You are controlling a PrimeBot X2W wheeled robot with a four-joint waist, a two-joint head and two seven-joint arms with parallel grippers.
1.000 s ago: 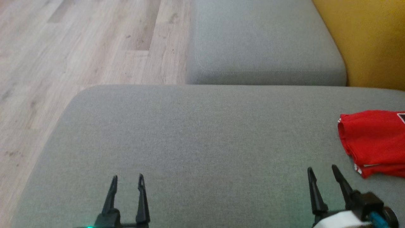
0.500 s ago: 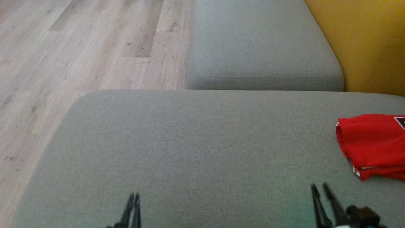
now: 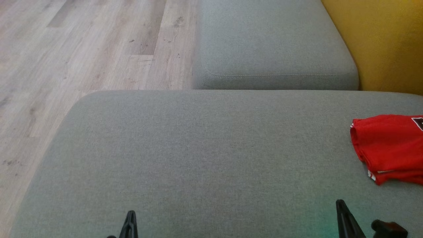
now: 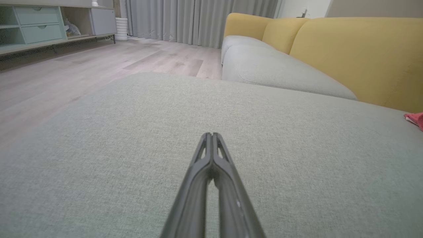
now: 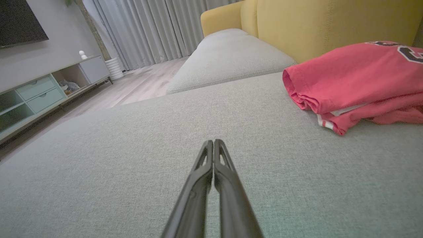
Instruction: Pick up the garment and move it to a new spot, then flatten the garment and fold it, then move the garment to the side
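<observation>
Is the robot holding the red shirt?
No, the red shirt lies on the grey cushion, apart from the right gripper, which is shut on nothing.

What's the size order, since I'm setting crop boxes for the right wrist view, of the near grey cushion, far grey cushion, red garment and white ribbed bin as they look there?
Largest to smallest:
1. near grey cushion
2. red garment, helped by sitting close to the camera
3. far grey cushion
4. white ribbed bin
</observation>
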